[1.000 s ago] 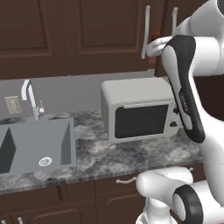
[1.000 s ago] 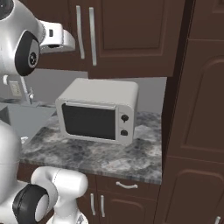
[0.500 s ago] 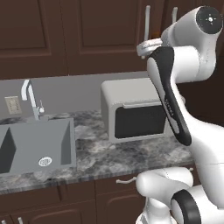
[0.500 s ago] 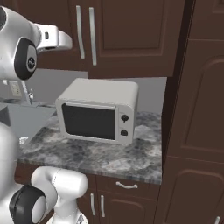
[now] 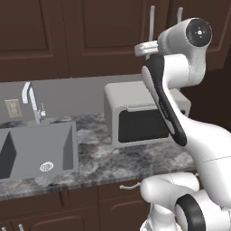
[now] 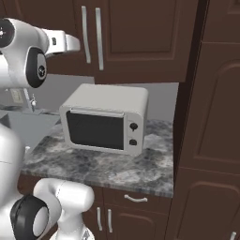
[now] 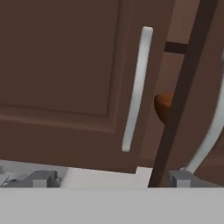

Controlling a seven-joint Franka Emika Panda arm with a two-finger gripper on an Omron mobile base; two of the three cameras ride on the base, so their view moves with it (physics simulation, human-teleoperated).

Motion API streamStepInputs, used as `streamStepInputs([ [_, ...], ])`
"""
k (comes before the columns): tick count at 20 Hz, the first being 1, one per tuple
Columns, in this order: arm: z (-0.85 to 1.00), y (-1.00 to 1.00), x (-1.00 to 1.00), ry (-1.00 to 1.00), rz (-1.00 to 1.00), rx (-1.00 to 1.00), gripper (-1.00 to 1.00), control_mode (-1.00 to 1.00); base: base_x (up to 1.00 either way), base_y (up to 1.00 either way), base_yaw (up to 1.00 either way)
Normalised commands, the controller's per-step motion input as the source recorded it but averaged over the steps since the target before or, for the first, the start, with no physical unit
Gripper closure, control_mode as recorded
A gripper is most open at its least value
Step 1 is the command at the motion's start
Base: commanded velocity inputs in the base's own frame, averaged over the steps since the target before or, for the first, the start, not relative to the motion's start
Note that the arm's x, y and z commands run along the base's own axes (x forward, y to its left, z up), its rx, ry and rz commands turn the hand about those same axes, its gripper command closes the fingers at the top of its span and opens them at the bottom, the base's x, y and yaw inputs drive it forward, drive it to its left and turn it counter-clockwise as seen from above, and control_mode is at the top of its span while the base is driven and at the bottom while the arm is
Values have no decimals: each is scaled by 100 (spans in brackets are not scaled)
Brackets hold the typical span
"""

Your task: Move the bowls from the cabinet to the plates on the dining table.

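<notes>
The dark brown wall cabinet [image 5: 90, 36] [image 6: 140, 37] hangs above the counter, with two long silver bar handles side by side. In the hand view its left door [image 7: 65, 65] fills the frame, with the handle [image 7: 138, 87] close ahead. Through a narrow gap between the doors shows the rounded edge of one reddish-brown bowl [image 7: 162, 105] on a shelf. My gripper [image 7: 111, 179] is open, its tips spread wide with nothing between them. It hovers just short of the handles [image 5: 143, 48] [image 6: 75, 44]. The plates and the dining table are out of view.
A grey toaster oven [image 5: 144, 117] [image 6: 105, 119] stands on the marble counter [image 6: 117, 168] right under the cabinet. A sink [image 5: 36, 149] with a faucet [image 5: 29, 97] lies to the left. A tall dark cabinet [image 6: 211, 117] walls off the right.
The arm's upper joints have swung down and the hand has drifted left, still at the height of the cabinet handles. The jaws have spread slightly wider.
</notes>
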Motion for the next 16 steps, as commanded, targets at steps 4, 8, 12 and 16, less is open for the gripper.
streamStepInputs([
  [4,0,5,39,-8,-2,0,-100,-100,0,0,0],
  [8,0,0,40,-7,-3,0,-100,-100,0,0,0],
  [12,0,-7,39,-6,-4,0,-100,-100,0,0,0],
  [16,0,-11,38,-5,-4,0,-100,-100,0,0,0],
])
